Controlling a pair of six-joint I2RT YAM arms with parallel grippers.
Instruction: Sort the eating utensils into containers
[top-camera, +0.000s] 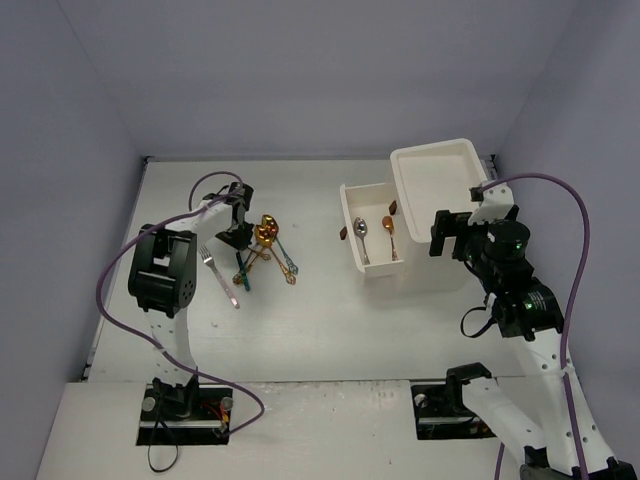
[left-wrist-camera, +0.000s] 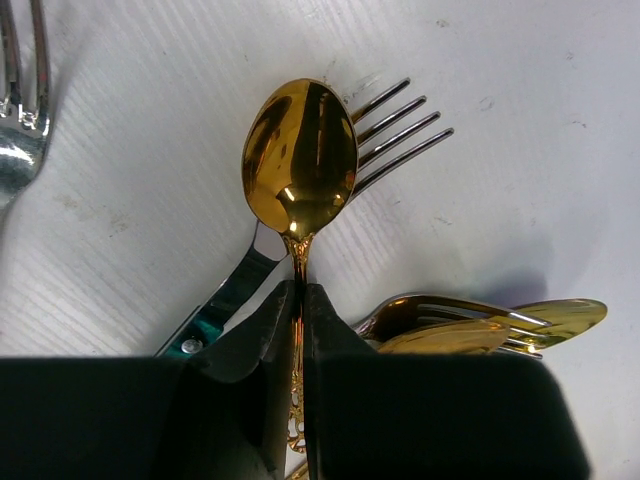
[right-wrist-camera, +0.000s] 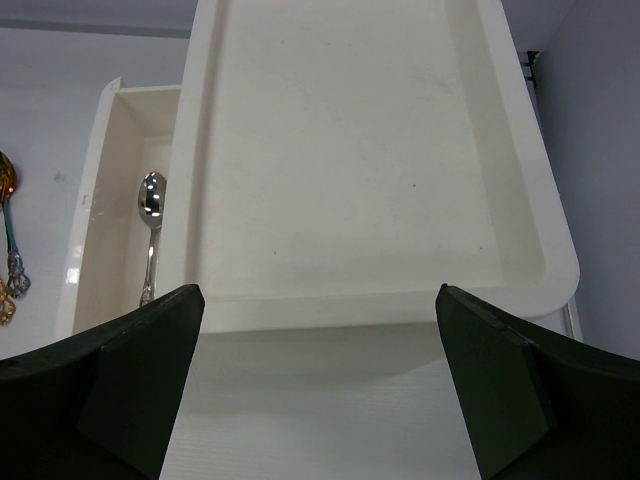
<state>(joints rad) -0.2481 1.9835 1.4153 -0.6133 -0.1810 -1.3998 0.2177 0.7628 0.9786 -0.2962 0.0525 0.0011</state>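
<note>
Fingers of the left gripper (left-wrist-camera: 300, 305) are clamped together on the thin neck of a gold spoon (left-wrist-camera: 300, 150), just below the bowl; right gripper (right-wrist-camera: 320, 390) has fingers wide apart, holding nothing, hovering over the drawer unit (top-camera: 430, 265).

Risks, my read:
- right arm is parked right at the drawers; a left-arm delivery there could clash with it
- pile (top-camera: 265, 250) is tangled; the spoon's bowl lies over the tines of a silver fork (left-wrist-camera: 400, 130) with a teal handle that touches the left finger; a lift may drag the fork along
- gold cutlery (left-wrist-camera: 480, 325) sits just beside the other finger; could snag
- narrow pinch on a slim neck with a heavy bowl; the spoon may swivel or slip in transit
- can't tell whether the spoon is off the table (top-camera: 300, 330) yet

Containers:
- top tray (right-wrist-camera: 350, 150) looks empty
- pulled-out drawer (top-camera: 352, 210) holds two spoons side by side, apart: silver spoon (top-camera: 362, 232) and a copper-gold spoon (top-camera: 388, 232)
- lone silver fork (top-camera: 218, 275) lies on the table left of the pile, unsorted
</note>
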